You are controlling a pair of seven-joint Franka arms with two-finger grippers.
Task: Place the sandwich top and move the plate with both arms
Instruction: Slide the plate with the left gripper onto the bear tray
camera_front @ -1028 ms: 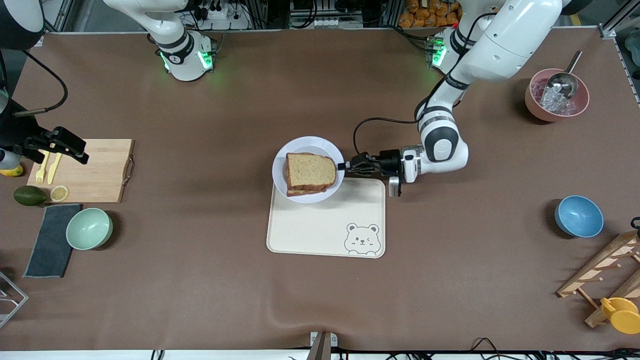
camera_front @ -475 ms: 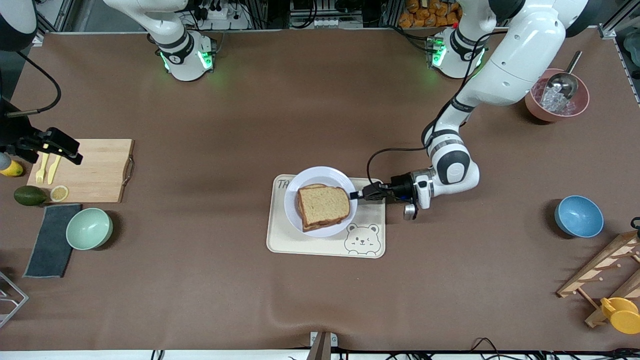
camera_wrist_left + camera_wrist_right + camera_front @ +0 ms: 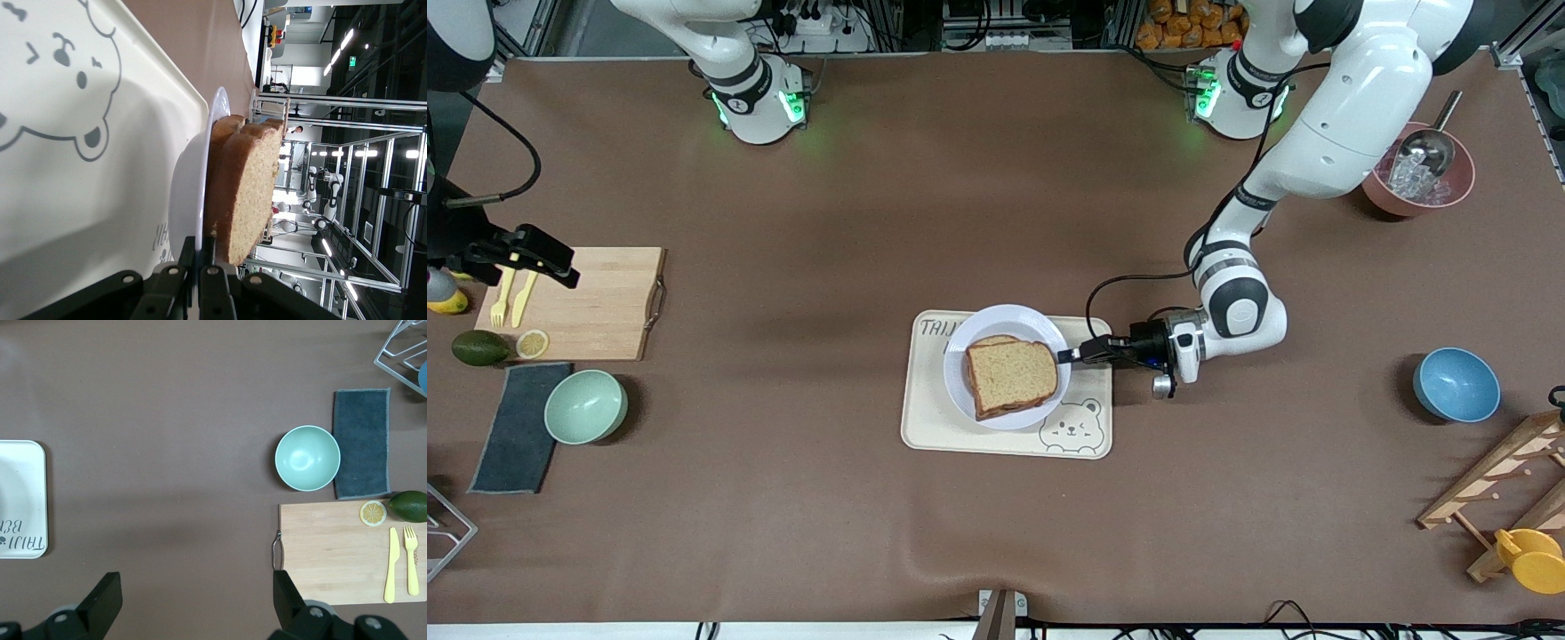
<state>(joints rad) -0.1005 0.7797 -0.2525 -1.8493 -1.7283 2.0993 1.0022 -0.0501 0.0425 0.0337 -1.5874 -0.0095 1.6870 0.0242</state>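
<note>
The sandwich top (image 3: 1011,373), a light-brown bread slice, lies on the rest of the sandwich on the pale round plate (image 3: 996,320). The plate is over the cream bear-printed tray (image 3: 960,431). My left gripper (image 3: 1069,355) is shut on the plate's rim at the side toward the left arm's end. In the left wrist view the fingers pinch the plate (image 3: 190,193) edge right beside the sandwich top (image 3: 250,187), above the tray (image 3: 67,167). My right gripper (image 3: 560,267) waits open and holds nothing, high over the wooden cutting board (image 3: 596,302); its right wrist view shows the right gripper (image 3: 197,600) with jaws wide apart.
The cutting board carries a yellow fork and knife (image 3: 400,563) and a lemon slice. An avocado (image 3: 479,348), a mint bowl (image 3: 585,406) and a grey cloth (image 3: 516,427) lie beside it. A blue bowl (image 3: 1456,384), a pink bowl with scoop (image 3: 1416,169) and a wooden rack (image 3: 1494,489) stand toward the left arm's end.
My left gripper has carried the plate with the sandwich toward the front camera, from the tray's farther edge to over the tray's middle. The right arm has barely shifted.
</note>
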